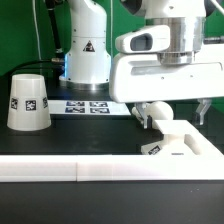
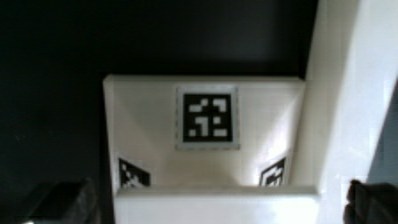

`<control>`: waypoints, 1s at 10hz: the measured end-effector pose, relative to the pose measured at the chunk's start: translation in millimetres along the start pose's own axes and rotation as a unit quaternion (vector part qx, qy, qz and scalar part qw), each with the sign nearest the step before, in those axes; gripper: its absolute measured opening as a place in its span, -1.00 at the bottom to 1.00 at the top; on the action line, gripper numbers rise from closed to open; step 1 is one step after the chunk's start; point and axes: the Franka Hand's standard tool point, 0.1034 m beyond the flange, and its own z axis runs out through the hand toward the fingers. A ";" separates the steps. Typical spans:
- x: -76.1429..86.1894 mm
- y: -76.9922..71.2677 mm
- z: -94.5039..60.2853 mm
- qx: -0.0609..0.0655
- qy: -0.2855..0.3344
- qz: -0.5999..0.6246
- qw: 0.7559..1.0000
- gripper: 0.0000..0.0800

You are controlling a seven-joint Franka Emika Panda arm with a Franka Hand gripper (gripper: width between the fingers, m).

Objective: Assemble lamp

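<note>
The lamp's flat square base (image 1: pixel 178 141) lies on the black table at the exterior view's right, against the white border bar. In the wrist view the base (image 2: pixel 208 95) shows a tag on top and two on its side. My gripper (image 1: pixel 174 113) hangs just above it, open, with one finger (image 1: pixel 143 116) on each side. In the wrist view the gripper (image 2: pixel 215 200) straddles the base, and its dark fingertips (image 2: pixel 54 201) stand apart from the base's sides. The tapered shade (image 1: pixel 28 103) stands on the table at the exterior view's left. The round white bulb lies on the table just behind my gripper's fingers in the exterior view.
A long white L-shaped border bar (image 1: pixel 90 170) runs along the front and turns up the right side, also seen in the wrist view (image 2: pixel 349 90). The marker board (image 1: pixel 86 105) lies at the back by the arm's white pedestal (image 1: pixel 88 50).
</note>
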 end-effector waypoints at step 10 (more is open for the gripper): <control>-84.0 -20.6 -16.7 -0.001 -0.014 -0.180 0.984 0.75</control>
